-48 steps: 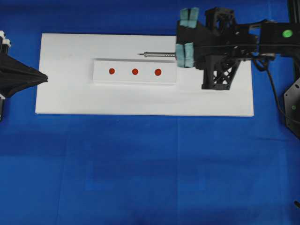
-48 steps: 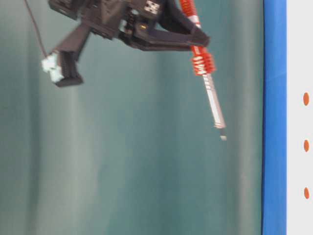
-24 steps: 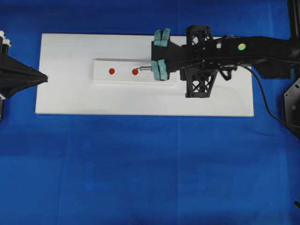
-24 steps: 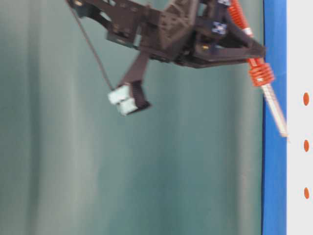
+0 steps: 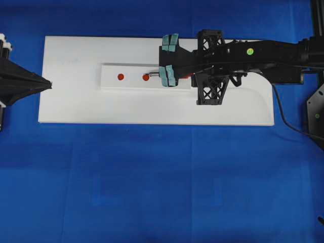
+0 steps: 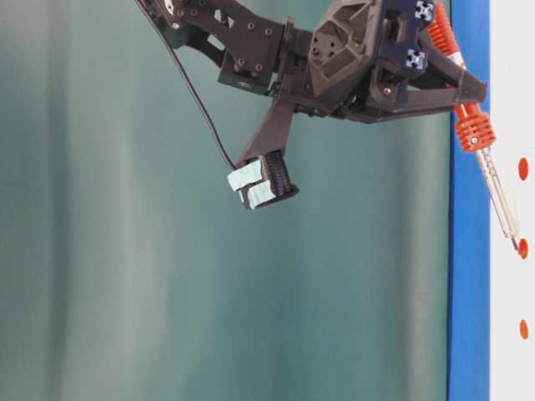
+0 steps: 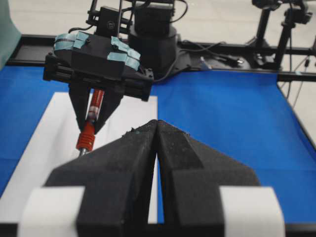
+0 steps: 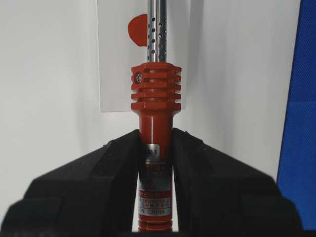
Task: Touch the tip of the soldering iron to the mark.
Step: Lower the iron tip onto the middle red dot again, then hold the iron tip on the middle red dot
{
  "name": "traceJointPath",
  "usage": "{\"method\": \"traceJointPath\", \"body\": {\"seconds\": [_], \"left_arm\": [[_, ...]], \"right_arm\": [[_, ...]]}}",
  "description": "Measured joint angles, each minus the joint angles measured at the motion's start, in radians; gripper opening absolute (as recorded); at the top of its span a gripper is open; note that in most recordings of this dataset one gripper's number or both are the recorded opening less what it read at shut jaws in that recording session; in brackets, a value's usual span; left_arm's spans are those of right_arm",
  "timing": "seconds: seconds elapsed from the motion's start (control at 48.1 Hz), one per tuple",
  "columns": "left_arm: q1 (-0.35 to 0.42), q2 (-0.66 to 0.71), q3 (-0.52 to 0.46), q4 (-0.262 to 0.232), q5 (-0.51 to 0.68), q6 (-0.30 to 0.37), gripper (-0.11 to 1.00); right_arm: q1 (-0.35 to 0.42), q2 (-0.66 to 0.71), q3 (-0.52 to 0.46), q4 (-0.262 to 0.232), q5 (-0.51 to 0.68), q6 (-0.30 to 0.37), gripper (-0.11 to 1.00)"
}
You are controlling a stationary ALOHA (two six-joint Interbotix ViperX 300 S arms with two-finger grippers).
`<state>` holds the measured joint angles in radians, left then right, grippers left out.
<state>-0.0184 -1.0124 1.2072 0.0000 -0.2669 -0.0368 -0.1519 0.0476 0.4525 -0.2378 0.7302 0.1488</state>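
Blue cloth (image 5: 152, 177) carries a white board (image 5: 71, 101) bearing a strip (image 5: 131, 83) of red dots. Right gripper (image 8: 157, 148) clamps the soldering iron (image 8: 155, 123); left gripper (image 7: 157, 148) rests shut.

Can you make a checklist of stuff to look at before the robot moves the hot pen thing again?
1. right gripper shut on the soldering iron: ok.
2. Tip at the middle red dot: ok, looks touching in the table-level view.
3. Which dot is the mark: cannot tell.
4. Iron straight between the jaws: ok.
5. left gripper parked shut, away from the white strip: ok.
6. black cord hanging free: ok.
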Motion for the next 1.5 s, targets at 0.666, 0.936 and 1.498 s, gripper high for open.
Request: {"method": "traceJointPath", "body": {"seconds": [0.666, 0.936, 1.498], "left_arm": [[-0.002, 0.002, 0.000, 0.000, -0.002, 0.000, 0.00], [0.000, 0.002, 0.000, 0.000, -0.002, 0.000, 0.00], [-0.002, 0.000, 0.000, 0.000, -0.002, -0.005, 0.00]], "right_arm": [[0.003, 0.000, 0.002, 0.005, 0.017, -0.011, 0.06], [0.005, 0.002, 0.003, 0.006, 0.015, -0.012, 0.06], [0.006, 0.002, 0.003, 0.008, 0.017, -0.012, 0.06]]}}
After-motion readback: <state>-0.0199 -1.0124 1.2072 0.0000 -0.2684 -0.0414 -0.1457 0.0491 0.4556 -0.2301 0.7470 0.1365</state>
